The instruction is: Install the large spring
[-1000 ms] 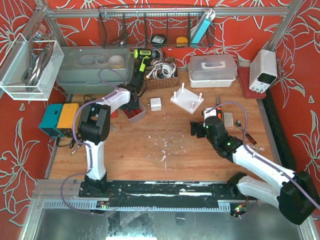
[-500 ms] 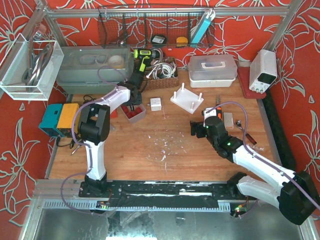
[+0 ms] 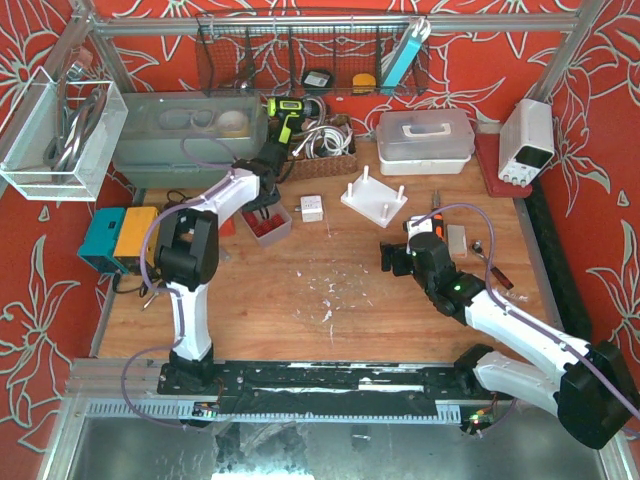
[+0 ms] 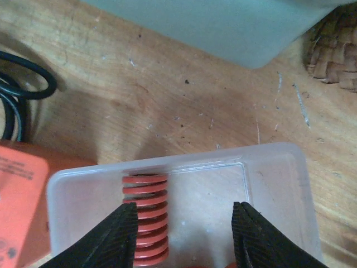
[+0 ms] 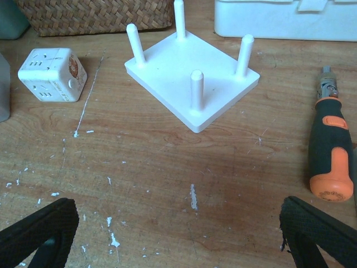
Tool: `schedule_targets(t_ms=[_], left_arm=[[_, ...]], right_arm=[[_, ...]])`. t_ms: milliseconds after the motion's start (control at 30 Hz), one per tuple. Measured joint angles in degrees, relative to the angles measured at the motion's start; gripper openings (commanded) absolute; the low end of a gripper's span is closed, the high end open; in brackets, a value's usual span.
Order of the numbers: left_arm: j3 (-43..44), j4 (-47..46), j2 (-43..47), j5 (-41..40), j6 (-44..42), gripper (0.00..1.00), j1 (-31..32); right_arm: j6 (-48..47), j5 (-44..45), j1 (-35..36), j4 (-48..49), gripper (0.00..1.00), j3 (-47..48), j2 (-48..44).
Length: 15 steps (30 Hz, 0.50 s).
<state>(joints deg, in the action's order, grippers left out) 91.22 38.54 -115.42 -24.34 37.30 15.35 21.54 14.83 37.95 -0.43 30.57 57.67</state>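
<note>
My left gripper (image 4: 184,226) gapes empty above the clear plastic tub (image 4: 273,162), red coil spring (image 4: 147,215) half under one finger (off-centre), so descending might jam it.

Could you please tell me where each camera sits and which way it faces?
Top external: above and behind the bases, looking down on the table; left arm and right arm show whole.
Left wrist: on the left arm, looking down into the clear tub holding the red spring; its fingers show.
Right wrist: low over the table, facing the white peg plate; its fingers show.
Shared: top external also sees tub and peg plate.
</note>
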Motion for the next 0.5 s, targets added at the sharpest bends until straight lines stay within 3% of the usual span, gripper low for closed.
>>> schedule_targets(t_ms=[167,500], left_arm=[[0.96,0.96,-2.93,0.44,4.92,0.43,0.0],[0.96,3.13,-5.53,-1.84,13.16,0.49,-0.04]], right_arm=[[0.0,0.11,0.0,-0.02,0.99,0.0,0.0],[-0.02,0.13,0.0,-0.02,0.99,0.0,-0.11]])
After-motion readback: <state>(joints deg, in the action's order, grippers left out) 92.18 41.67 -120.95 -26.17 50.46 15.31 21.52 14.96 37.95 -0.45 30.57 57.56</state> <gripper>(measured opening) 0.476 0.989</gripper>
